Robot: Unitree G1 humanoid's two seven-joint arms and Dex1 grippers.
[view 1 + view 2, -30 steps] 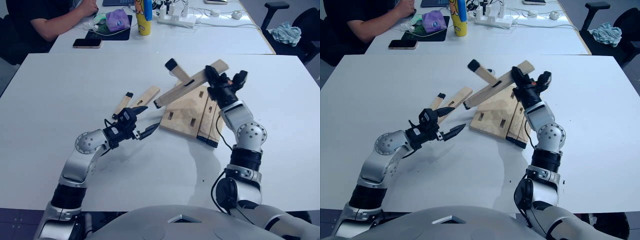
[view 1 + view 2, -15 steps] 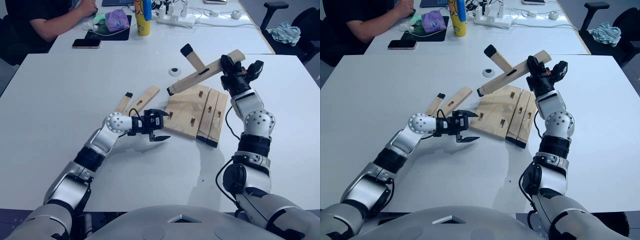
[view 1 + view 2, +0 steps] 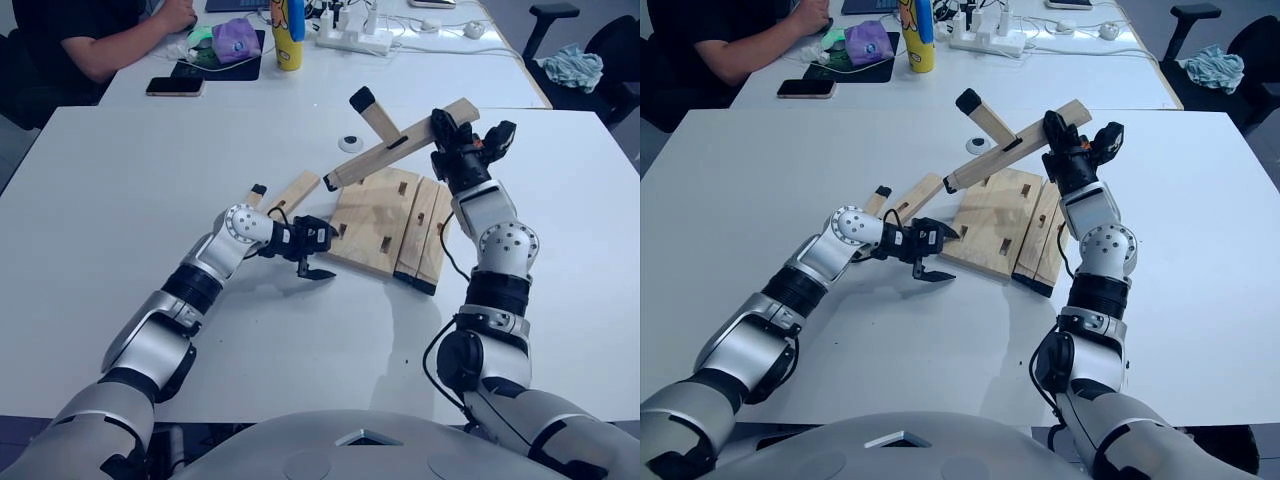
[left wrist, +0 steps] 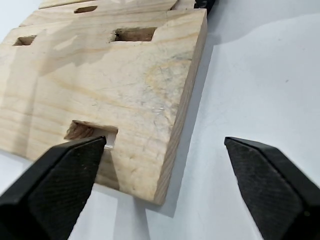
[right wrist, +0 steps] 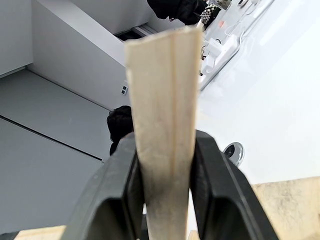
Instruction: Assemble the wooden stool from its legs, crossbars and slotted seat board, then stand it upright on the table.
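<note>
Left gripper (image 3: 320, 250) is sitting released, fingers spread around the near corner of the seat board (image 3: 380, 225). The board is lying flat on the surface (image 3: 120, 200), pale wood with rectangular slots. Right gripper (image 3: 447, 132) is clamping a crossed leg-and-crossbar piece (image 3: 395, 147) above the board's far edge.

White surface (image 3: 120, 180), rectangular. Lying directly on it:
- slotted seat board (image 3: 375, 225), flat, ctr-right, slots visible on top face.
- wider bar (image 3: 300, 187) and narrower black-capped leg (image 3: 250, 198), side by side, just left of board.
- small round disc (image 3: 350, 143), near far edge, apart from board.
</note>
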